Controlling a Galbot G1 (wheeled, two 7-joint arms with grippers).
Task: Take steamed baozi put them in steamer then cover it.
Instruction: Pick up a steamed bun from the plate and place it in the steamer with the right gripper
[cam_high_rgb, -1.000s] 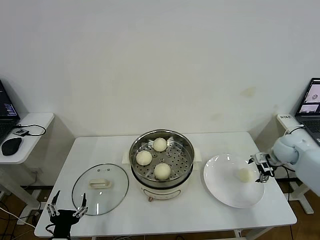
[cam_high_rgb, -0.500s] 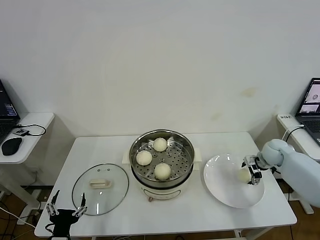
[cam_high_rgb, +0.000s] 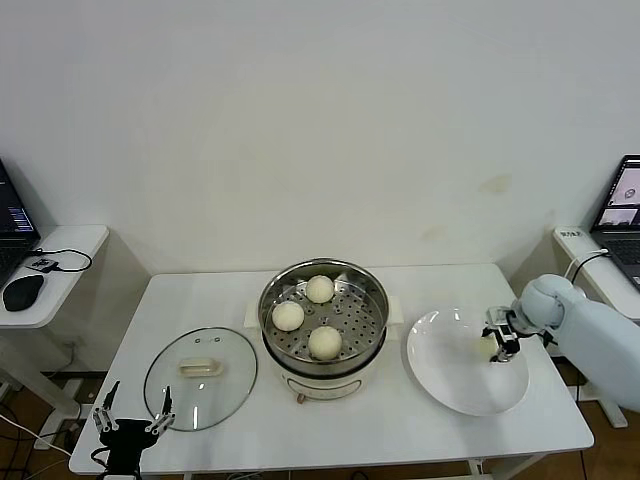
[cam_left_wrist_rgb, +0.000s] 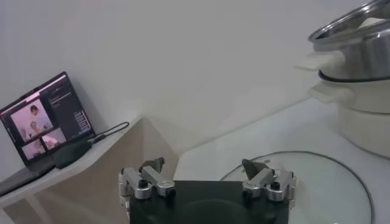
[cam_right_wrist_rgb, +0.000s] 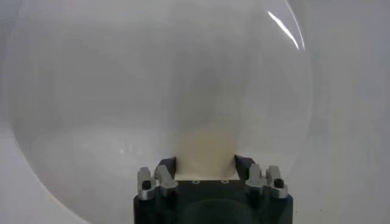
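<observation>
No legible text, label, brand, number or sign anywhere. Laptop screen (cam_left_wrist_rgb: 46, 119) at nine o'clock in left wrist view carries small lines, too blurred to read.

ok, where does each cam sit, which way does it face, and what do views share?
Head: high on the robot, looking down at the steamer, lid and plate; both grippers show.
Left wrist: low behind the left gripper, facing the lid and steamer.
Right wrist: behind the right gripper, closing on the last baozi over the plate.
Shared: head and right wrist both show that baozi.
</observation>
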